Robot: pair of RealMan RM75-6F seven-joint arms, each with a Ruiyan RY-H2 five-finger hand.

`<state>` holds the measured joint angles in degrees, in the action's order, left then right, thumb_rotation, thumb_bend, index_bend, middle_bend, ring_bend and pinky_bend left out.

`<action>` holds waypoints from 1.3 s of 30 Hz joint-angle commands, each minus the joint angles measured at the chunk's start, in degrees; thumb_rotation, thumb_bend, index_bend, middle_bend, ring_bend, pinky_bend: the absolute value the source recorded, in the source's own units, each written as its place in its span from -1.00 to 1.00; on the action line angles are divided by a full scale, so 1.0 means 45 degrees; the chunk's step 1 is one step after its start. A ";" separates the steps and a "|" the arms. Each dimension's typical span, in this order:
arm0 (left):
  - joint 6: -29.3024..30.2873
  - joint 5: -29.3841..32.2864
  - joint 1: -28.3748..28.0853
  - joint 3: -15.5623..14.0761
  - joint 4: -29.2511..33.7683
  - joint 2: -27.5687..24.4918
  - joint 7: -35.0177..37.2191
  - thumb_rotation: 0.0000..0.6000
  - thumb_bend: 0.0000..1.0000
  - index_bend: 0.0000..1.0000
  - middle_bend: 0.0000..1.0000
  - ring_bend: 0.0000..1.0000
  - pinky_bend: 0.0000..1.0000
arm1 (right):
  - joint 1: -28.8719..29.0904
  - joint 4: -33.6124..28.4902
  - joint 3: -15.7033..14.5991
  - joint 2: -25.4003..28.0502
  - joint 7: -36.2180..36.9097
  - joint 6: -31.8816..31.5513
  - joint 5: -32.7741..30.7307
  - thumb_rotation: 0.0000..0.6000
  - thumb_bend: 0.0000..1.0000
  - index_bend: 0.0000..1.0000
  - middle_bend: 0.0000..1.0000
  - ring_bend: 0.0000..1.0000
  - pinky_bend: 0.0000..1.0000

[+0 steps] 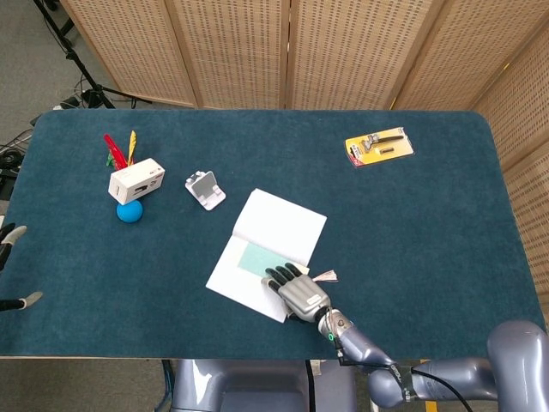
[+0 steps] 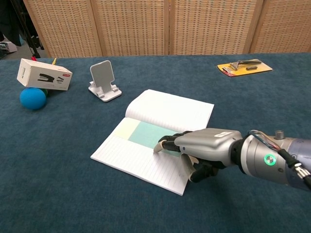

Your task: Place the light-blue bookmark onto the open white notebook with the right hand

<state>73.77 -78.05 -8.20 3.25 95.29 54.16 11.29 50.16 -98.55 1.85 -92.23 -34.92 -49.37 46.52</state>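
The flat light-blue paper bookmark [image 2: 146, 134] lies on the open white lined notebook [image 2: 165, 111], across its near page beside the centre fold. The grey right hand [image 2: 201, 145] rests palm down on that page, its dark fingertips [image 2: 167, 142] pressing the bookmark's near end; whether they pinch it cannot be told. Beyond stand a white phone stand [image 2: 103, 80], a white cardboard box [image 2: 43, 74] on a blue ball [image 2: 33, 97], and a yellow tool card [image 2: 244, 67].
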 commanded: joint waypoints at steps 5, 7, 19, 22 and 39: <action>-0.0004 0.0009 -0.0008 -0.0008 0.0016 0.0023 -0.0073 1.00 -1.00 -1.00 -1.00 -1.00 -1.00 | 0.0069 -0.0094 -0.0083 0.0127 0.0124 -0.0071 -0.0059 1.00 1.00 -0.94 -1.00 -1.00 -1.00; -0.0007 0.0012 -0.0010 -0.0012 0.0014 0.0034 -0.0095 1.00 -1.00 -1.00 -1.00 -1.00 -1.00 | 0.0079 -0.0110 -0.0104 0.0140 0.0200 -0.0068 -0.0018 1.00 1.00 -0.94 -1.00 -1.00 -1.00; 0.0017 -0.0009 0.0006 -0.0024 0.0022 0.0017 -0.0049 1.00 -1.00 -1.00 -1.00 -1.00 -1.00 | 0.0227 -0.0091 -0.0078 0.0012 0.0355 -0.0162 0.0039 1.00 1.00 -0.94 -1.00 -1.00 -1.00; 0.0044 -0.0030 0.0022 -0.0029 -0.0011 0.0010 0.0011 1.00 -1.00 -1.00 -1.00 -1.00 -1.00 | 0.0278 -0.0166 -0.0023 0.0029 0.0344 -0.0254 -0.0008 1.00 1.00 -0.94 -1.00 -1.00 -1.00; 0.0043 0.0005 0.0026 -0.0017 -0.0028 0.0012 0.0032 1.00 -1.00 -1.00 -1.00 -1.00 -1.00 | 0.0163 -0.1224 0.0507 0.0589 0.1150 -0.0842 0.1086 1.00 1.00 -0.94 -1.00 -1.00 -1.00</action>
<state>73.97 -78.02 -8.09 3.17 95.16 54.21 11.44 51.10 -103.22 3.39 -90.22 -30.55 -52.57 50.61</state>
